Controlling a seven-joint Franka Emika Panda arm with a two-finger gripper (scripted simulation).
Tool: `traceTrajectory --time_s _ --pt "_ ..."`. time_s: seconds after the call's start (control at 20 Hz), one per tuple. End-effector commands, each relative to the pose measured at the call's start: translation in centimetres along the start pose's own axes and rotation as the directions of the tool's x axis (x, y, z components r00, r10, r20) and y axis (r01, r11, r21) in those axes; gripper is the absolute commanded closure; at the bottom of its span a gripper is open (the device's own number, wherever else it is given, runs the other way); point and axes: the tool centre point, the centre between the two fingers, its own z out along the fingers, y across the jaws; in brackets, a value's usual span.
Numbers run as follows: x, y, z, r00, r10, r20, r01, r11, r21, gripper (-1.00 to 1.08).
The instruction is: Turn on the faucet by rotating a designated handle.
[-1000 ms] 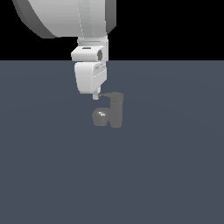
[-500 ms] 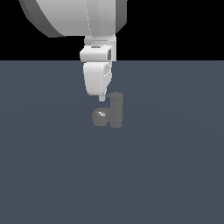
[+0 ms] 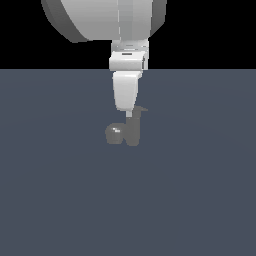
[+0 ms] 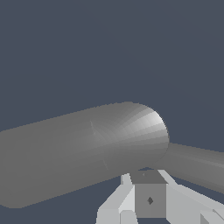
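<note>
So nearest the camera in the exterior view there's just a wide stretch of flat blue-grey bench (image 3: pixel 65 210) filling the lower half of the frame. A bit past that, right around the middle of the frame, sits the faucet (image 3: pixel 132 131): a short dark grey upright cylinder with a shiny rounded bulb stuck on its side toward the exterior view's left. The handle (image 3: pixel 141 108) is a thin flat lever on top of the cylinder, and you can see its pointy end poking out toward the exterior view's right.

Right above the faucet hangs the tool (image 3: pixel 129 113), pointing straight down from the white arm (image 3: pixel 129 62) that comes in from the top center of the frame. Its tip is just at the top of the cylinder, right beside the handle, on the left of that pointed end. Whether it actually touches the lever I can't tell, it's too tight in there.

The wrist view is basically all faucet (image 4: pixel 83 151), a big grey rounded body across the middle, with pale fingers (image 4: pixel 118 201) of the tool at the lower edge. Are the fingers apart or together? Honestly can't tell from either view.

Behind everything, the upper part of the exterior view is plain black.
</note>
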Motion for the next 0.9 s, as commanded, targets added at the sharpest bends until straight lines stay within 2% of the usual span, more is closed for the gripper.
traceTrajectory --time_s 0.0,0.85 --pt "1.1 -0.5 0.0 1.0 0.009 -0.001 -0.009 1.0 0.0 1.08" --pt "8.1 -3.8 0.1 0.999 0.039 -0.005 -0.039 0.999 -0.003 1.08"
